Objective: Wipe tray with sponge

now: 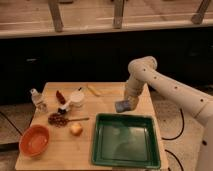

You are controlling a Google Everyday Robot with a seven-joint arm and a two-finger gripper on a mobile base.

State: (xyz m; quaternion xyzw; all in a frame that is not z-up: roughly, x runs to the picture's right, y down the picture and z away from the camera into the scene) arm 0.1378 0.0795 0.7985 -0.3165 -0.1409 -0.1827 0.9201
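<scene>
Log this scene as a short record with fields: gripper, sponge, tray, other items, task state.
gripper: at the arm's end, just behind the tray's far rim, fingers closed on the sponge
sponge: blue-grey, held, not over the tray
tray: dark green, nothing in it, front right of the table
other items: orange bowl front left; white cup further back
task state: wiping not yet begun

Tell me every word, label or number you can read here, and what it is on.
None: no readable text anywhere.
The small bottle and the white cup show no legible label.
The claw, holding the sponge just behind the tray, shows no marking.
</scene>
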